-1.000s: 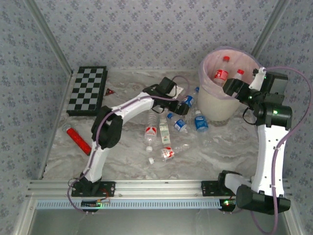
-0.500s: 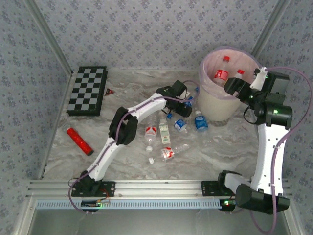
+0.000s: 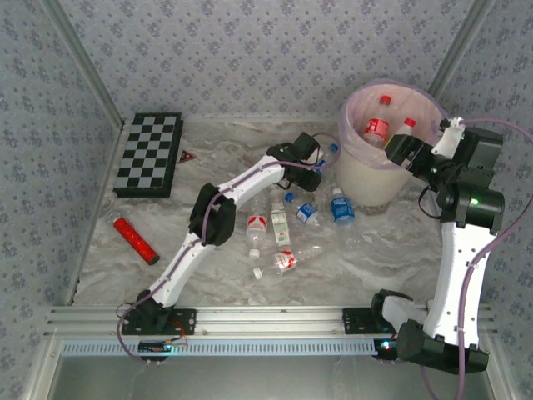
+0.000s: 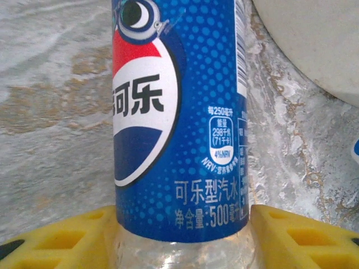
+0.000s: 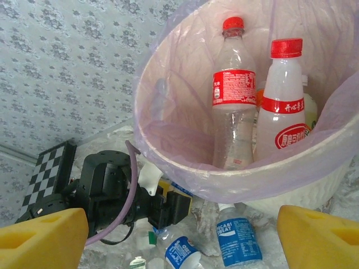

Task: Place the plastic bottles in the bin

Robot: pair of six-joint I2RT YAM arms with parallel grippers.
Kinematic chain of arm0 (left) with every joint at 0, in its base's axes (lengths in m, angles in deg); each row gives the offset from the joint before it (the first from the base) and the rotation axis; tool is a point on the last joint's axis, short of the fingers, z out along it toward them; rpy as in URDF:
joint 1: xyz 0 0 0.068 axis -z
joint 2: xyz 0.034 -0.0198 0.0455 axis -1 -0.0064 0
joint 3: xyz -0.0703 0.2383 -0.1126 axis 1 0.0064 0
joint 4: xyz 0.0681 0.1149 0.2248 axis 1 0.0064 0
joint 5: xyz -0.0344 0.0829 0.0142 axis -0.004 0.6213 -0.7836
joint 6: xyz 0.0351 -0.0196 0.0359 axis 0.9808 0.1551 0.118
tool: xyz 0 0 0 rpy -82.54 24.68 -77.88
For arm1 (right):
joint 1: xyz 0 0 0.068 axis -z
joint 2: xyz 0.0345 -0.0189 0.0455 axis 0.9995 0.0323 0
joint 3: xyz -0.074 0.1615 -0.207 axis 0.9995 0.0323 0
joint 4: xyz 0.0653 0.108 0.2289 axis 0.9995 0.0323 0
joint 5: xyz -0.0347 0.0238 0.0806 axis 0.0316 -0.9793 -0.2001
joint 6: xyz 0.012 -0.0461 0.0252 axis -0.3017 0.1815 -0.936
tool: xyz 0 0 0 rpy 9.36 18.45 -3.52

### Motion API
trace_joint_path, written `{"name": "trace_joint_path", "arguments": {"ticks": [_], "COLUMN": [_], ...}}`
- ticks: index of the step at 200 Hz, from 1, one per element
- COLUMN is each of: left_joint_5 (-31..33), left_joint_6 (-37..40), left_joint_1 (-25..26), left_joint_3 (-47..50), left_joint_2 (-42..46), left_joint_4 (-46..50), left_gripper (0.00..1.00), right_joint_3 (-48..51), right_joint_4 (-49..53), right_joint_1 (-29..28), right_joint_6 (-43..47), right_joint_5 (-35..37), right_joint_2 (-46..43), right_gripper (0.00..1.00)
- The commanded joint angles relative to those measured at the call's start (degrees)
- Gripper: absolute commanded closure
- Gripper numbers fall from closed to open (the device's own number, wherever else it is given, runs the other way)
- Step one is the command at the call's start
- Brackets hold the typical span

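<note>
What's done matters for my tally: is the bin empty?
No, a red-label bottle and a white bottle stand in the bin.

The blue-labelled bottle [image 4: 179, 123] is running off the left wrist picture top and bottom; from overhead the left end effector [image 3: 321, 172] is hiding most of its body.

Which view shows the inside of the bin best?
Right wrist: it looks into the bin, where two red-capped bottles stand against the pink liner. The top view shows the bin smaller, caps and labels tiny. The left wrist view catches a patch of its outer wall.
</note>
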Motion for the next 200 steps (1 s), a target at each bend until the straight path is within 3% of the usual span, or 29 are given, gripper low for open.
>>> {"name": "trace_joint_path", "arguments": {"ticks": [1,33,65,101,124,158,185,200], "left_joint_5": [2.18,2.67,3.49,-8.73,-11.57,-12.27,-11.06,-11.08], "left_joint_6": [1.08,0.5,-3.15,-14.02,-17.53,-17.1,-17.12,-16.94], "left_joint_1": [-2.38,-4.81,-7.14,-9.24,-8.35,-5.01,-3.95,-3.84], "left_joint_3": [4.47,16.92,34.79,60.12,70.1,74.42,75.09,75.22], "left_joint_2": [11.1,22.67,38.32,56.33,63.53,66.94,67.91,67.95], "left_joint_4": [-2.27,-9.92,-18.01,-38.91,-47.18,-52.59,-53.04,-53.59], "left_gripper": [0.43,0.44,0.48,0.52,0.52,0.52,0.52,0.53], "right_joint_3": [-0.67,4.23,1.85,-2.56,-6.84,-13.16,-15.91,-15.43], "right_joint_4": [-2.97,-22.36,-26.03,-31.57,-31.69,-26.52,-18.6,-17.96], "right_joint_1": [0.33,-1.9,-15.02,-25.86,-31.65,-33.53,-35.02,-34.61], "right_joint_6": [-2.38,-16.56,-16.59,-16.37,-14.27,-11.66,-7.83,-7.9], "right_joint_5": [-6.34,-18.04,-9.79,-8.14,-7.38,-8.62,-0.62,-0.14], "right_joint_2": [-1.66,-0.62,3.93,13.84,20.77,29.91,32.1,32.66], "right_gripper": [0.12,0.15,0.16,0.16,0.07,0.0,0.0,0.0]}}
